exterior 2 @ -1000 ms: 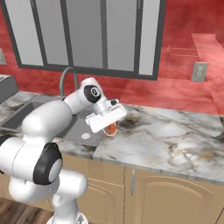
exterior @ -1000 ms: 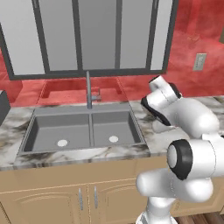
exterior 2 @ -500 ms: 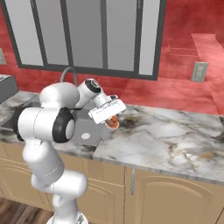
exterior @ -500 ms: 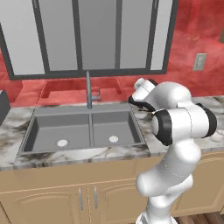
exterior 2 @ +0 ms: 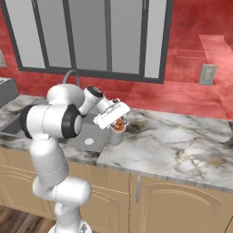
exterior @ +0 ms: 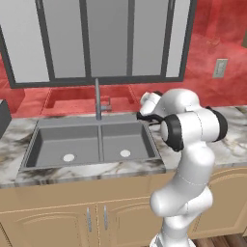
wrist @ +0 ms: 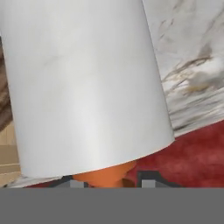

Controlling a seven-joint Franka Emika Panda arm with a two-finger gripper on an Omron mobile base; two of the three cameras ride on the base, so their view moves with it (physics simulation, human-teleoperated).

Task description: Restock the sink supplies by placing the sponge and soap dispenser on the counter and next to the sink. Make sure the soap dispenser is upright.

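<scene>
The soap dispenser (exterior 2: 115,135) is a whitish bottle with an orange pump top (exterior 2: 119,125). It is held tilted over the marble counter (exterior 2: 177,141), right beside the right rim of the grey double sink (exterior: 96,140). My gripper (exterior 2: 116,122) comes down from above and is shut on the pump top. In the hand view the bottle's white body (wrist: 87,83) fills most of the picture. There the orange top (wrist: 105,174) sits between the dark fingertips (wrist: 151,177). In the left base view my own arm hides the bottle. The sponge is out of view.
A tall grey faucet (exterior: 98,99) rises behind the sink. A dark grey appliance (exterior 2: 7,91) sits at the far left of the counter. A wide stretch of marble (exterior 2: 191,150) lies right of the bottle, under a wall outlet (exterior 2: 207,75).
My arm has folded up, its elbow swinging over the base. The hand and the bottle have stayed by the sink's right rim, lifting slightly and then coming down again.
</scene>
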